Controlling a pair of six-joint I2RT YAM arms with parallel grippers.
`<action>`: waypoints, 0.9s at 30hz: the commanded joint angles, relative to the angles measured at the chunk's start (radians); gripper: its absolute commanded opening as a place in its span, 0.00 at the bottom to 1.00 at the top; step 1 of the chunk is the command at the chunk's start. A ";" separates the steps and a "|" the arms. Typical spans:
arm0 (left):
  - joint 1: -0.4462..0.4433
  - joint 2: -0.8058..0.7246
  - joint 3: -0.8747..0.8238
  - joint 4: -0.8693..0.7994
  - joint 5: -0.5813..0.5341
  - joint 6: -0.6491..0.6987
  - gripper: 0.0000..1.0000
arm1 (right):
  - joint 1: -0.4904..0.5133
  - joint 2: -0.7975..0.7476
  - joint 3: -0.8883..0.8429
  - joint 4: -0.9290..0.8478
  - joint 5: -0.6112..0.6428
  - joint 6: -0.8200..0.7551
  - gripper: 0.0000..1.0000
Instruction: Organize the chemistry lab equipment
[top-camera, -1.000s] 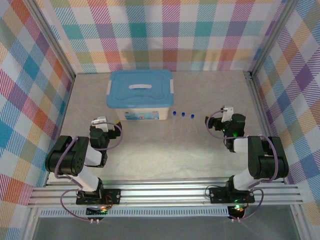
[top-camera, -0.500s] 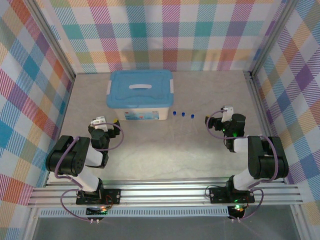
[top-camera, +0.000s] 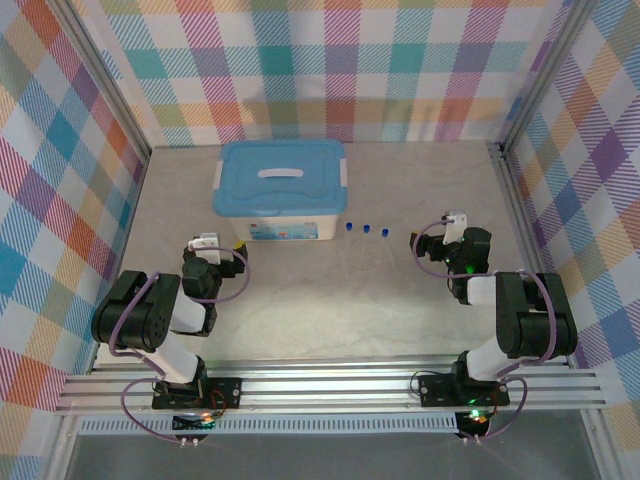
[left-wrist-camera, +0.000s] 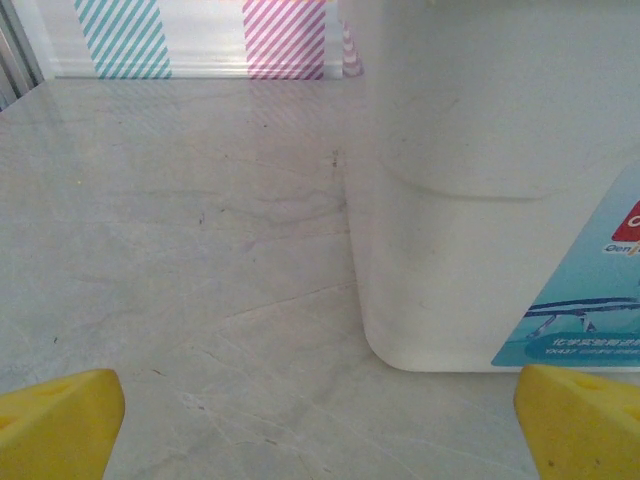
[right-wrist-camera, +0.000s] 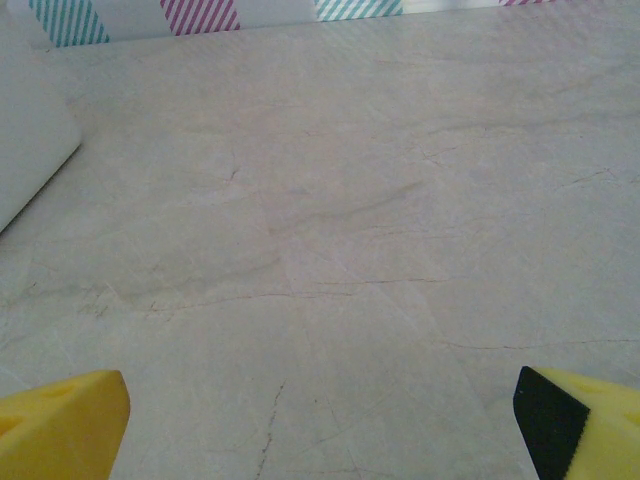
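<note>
Three blue-capped tubes (top-camera: 366, 230) lie in a short row on the table, just right of the tub's front corner. My left gripper (top-camera: 218, 244) sits low by the tub's front left corner, open, with its yellow fingertips (left-wrist-camera: 55, 425) spread and only table between them. My right gripper (top-camera: 450, 223) rests right of the tubes, also open, its yellow fingertips (right-wrist-camera: 60, 425) wide apart over bare table.
A white tub (top-camera: 280, 222) closed with a blue lid (top-camera: 280, 178) stands at the back left of the middle. Its rounded corner (left-wrist-camera: 470, 250) looms close in the left wrist view and its edge (right-wrist-camera: 30, 150) shows at the right wrist view's left. Plaid walls enclose the table.
My left gripper has shifted slightly to the right, toward the tub's corner. The right arm and the tubes have not moved.
</note>
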 joint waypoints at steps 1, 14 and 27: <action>-0.008 0.006 -0.012 0.063 0.013 0.011 1.00 | -0.002 0.006 0.000 0.037 -0.018 -0.002 0.99; -0.013 0.004 -0.017 0.061 0.192 0.094 1.00 | -0.003 0.006 0.000 0.037 -0.017 -0.002 0.99; -0.013 0.003 -0.018 0.063 0.193 0.095 1.00 | -0.003 0.006 0.000 0.037 -0.017 -0.002 0.99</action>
